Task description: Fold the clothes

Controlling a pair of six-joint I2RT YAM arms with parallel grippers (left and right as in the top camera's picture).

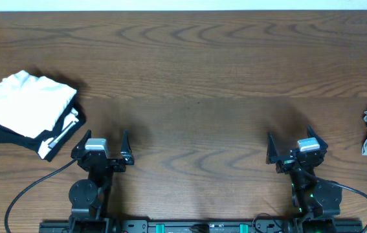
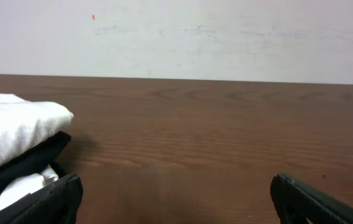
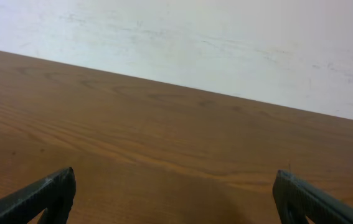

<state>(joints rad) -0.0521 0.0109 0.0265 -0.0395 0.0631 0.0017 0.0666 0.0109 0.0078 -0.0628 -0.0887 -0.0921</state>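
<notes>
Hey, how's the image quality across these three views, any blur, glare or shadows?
Overhead: sharp, evenly lit, faint shadows by the left gripper and right gripper, white cloth washed out. Left wrist: soft, jaws blurred at the bottom corners. Right wrist: tilted view, similarly soft.

Item 1, the left gripper (image 1: 105,137): two matte black fingers (image 2: 45,200), wedge-shaped with narrow, pointed tips. A silver-grey block (image 1: 96,145) caps the wrist just behind them, and a black round joint housing (image 1: 83,193) sits further back. A thin black cable (image 1: 41,174) loops out to its left.

Item 2, the right gripper (image 1: 289,136): same black fingers and silver-grey cap. Small green lights (image 1: 309,194) show behind it.
</notes>
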